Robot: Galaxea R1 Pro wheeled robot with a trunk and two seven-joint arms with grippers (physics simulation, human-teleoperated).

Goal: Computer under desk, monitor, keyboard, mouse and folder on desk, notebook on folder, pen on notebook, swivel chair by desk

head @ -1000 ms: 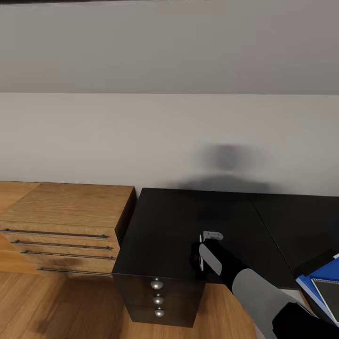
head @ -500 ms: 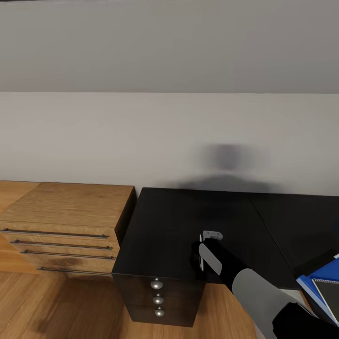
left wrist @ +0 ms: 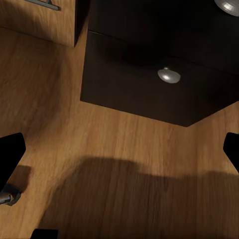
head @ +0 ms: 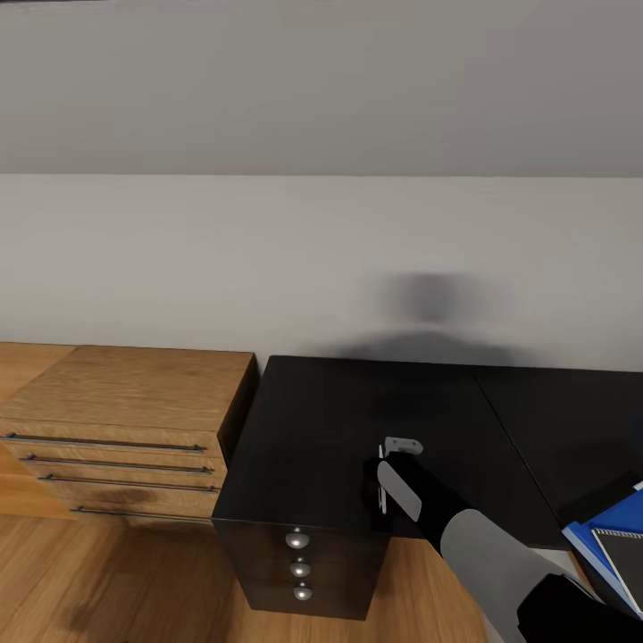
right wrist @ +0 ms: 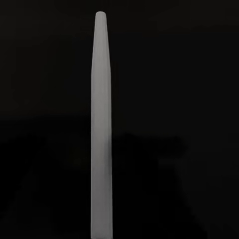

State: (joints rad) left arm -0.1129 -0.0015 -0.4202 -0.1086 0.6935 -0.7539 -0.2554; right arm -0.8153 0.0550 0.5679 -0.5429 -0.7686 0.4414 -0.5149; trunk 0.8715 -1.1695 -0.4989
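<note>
Glossy black desk top runs along the pale wall, lower centre of the head view. Your right gripper hangs over its front edge, open above a slim white rod, most likely the pen, its long axis running straight out ahead of the fingers. Your left gripper is spread wide above the wood floor. Blue folder and notebook lie at lower right, so the pen's target sits to your right.
</note>
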